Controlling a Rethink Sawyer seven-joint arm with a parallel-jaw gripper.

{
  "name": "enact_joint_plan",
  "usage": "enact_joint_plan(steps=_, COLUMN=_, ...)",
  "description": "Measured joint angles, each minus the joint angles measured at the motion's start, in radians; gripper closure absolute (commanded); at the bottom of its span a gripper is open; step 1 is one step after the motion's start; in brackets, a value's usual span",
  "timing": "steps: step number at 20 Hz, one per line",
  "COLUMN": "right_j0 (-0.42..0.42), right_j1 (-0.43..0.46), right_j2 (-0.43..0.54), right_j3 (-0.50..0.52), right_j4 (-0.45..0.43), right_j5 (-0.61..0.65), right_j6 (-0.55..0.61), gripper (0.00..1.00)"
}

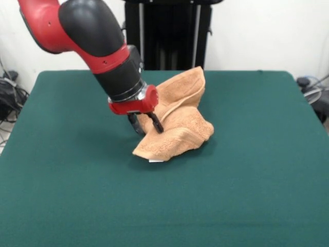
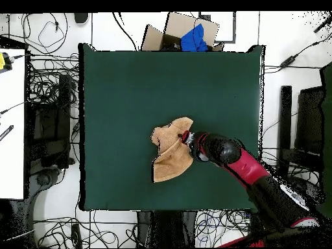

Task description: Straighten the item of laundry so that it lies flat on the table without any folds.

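The orange-tan towel (image 1: 180, 118) lies crumpled near the middle of the dark green table (image 1: 77, 180), bunched into folds, with one flap rising toward the far side. Its small white tag (image 1: 156, 161) peeks out at the near corner. My gripper (image 1: 146, 125) sits at the towel's left edge in the front view, its black fingers (image 1: 156, 123) open around a fold of the cloth just above the table. In the overhead view the towel (image 2: 170, 155) lies on the table (image 2: 130, 84) with the gripper (image 2: 188, 139) at its right edge.
The black pedestal (image 1: 167, 36) stands behind the table's far edge. A cardboard box with something blue (image 2: 188, 32) sits beyond the table's top edge in the overhead view. Cables (image 2: 52, 84) and a white bench (image 2: 11, 123) lie at the left.
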Motion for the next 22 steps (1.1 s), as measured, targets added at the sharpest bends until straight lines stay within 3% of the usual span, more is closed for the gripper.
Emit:
enact_joint_plan(steps=12, right_j0=0.0, right_j1=0.016, right_j2=0.022, right_j3=0.0, right_j4=-0.012, right_j5=-0.015, right_j6=0.0, gripper=0.0)
enact_joint_plan(steps=22, right_j0=-0.008, right_j1=0.039, right_j2=0.074, right_j3=-0.02, right_j4=-0.087, right_j5=-0.015, right_j6=0.0, gripper=0.0)
